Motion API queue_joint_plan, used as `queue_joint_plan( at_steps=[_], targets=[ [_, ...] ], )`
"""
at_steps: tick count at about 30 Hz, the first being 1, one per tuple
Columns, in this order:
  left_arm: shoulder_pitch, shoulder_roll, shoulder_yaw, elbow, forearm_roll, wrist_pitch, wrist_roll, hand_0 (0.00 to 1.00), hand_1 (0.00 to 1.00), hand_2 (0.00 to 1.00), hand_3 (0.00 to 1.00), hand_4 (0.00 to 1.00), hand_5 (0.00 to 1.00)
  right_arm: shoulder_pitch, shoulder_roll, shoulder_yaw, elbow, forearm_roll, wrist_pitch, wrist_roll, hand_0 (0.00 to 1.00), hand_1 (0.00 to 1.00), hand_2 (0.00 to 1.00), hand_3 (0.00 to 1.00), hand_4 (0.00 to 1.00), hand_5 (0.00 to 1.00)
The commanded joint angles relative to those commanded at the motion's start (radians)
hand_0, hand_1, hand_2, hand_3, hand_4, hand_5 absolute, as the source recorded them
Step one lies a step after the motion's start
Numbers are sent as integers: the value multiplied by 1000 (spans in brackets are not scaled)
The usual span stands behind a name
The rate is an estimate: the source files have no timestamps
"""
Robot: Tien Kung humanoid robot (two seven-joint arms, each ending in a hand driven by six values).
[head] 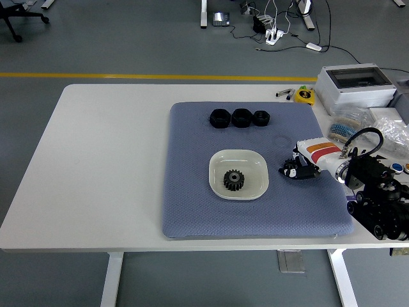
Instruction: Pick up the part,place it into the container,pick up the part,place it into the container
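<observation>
Here the right hand [299, 169] rests low on the blue mat [192, 204], its dark fingers bunched together; whether they clasp anything cannot be told. Just left of it stands the white container [220, 182], holding a black gear [234, 180] that lies flat, bore facing up. Three more black parts [239, 118] sit in a row near the mat's far edge. A grey box [354, 86] and clutter crowd the table's [102, 160] right side.

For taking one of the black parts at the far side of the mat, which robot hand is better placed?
Right. The right robot hand is over the blue mat, beside the white dish, near the black parts. No left arm is visible.
</observation>
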Motion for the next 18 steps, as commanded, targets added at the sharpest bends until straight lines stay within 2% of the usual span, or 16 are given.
queue_joint_plan(
  at_steps=[1,6,7,12,13,18],
  targets=[
    [1,0,-1,0,2,0,0,705,714,751,654,674,673,0,0,1,1,-2,7,-3,2,68,201,375,825,644],
    [2,1,1,-1,1,-1,0,705,714,751,654,674,673,-2,-3,14,8,-11,20,-14,2,68,201,375,825,644],
    [1,1,0,0,1,-1,0,705,714,750,654,674,674,-2,-4,17,10,-14,22,-17,2,112,250,430,837,642],
    [0,2,4,0,-3,-1,-2,705,714,750,654,674,674,0,-9,26,13,-17,26,-25,2,112,250,430,837,642],
    [0,2,4,0,-4,-1,-2,705,714,750,655,675,674,0,-10,27,14,-18,26,-27,42,178,338,458,839,641],
    [-1,2,5,0,-5,-2,-2,705,714,750,655,675,674,0,-13,31,13,-23,31,-34,42,178,338,458,839,641]
  ],
)
